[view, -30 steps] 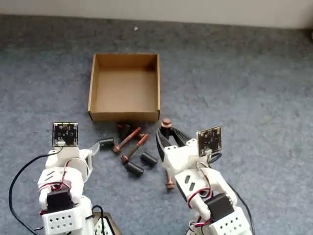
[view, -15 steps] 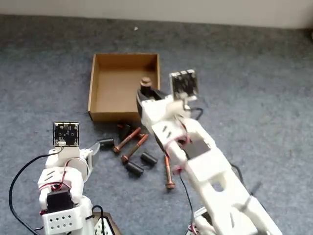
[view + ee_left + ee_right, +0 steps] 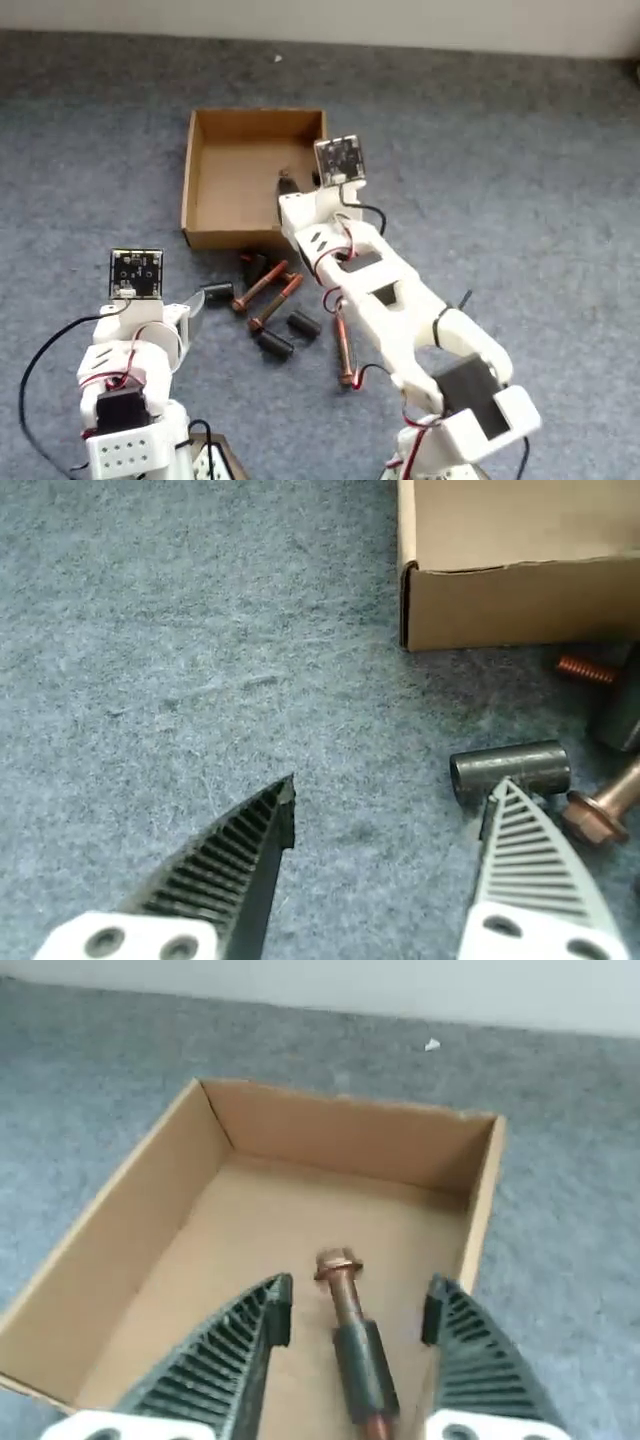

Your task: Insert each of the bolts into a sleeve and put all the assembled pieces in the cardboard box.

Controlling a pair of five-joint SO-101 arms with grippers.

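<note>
Fingers of the right gripper (image 3: 358, 1295) are spread apart over the open cardboard box (image 3: 130, 1230), and nothing is clamped by them. Between the fingers an assembled piece (image 3: 352, 1345) is seen: a copper bolt with a dark sleeve slid onto its shank, its hexagonal head pointed away from the fingers toward the far wall of the box. It is touched by neither finger; whether it is lying on the box floor cannot be told. In the high view the right gripper (image 3: 298, 182) is placed within the box outline. The fingers of the left gripper (image 3: 397, 790) are likewise held apart and empty, low over the grey tabletop (image 3: 200, 630). A loose sleeve (image 3: 510, 770) is lying on its side just beyond the tip of the pale finger, with a bolt head (image 3: 590, 815) just beside that finger's outer edge. A corner of the box is found farther ahead of these fingers. Further bolts (image 3: 262, 283) and sleeves (image 3: 303, 324) are scattered on the tabletop between the arms, and one bolt (image 3: 343, 345) is partly covered by the right arm.
</note>
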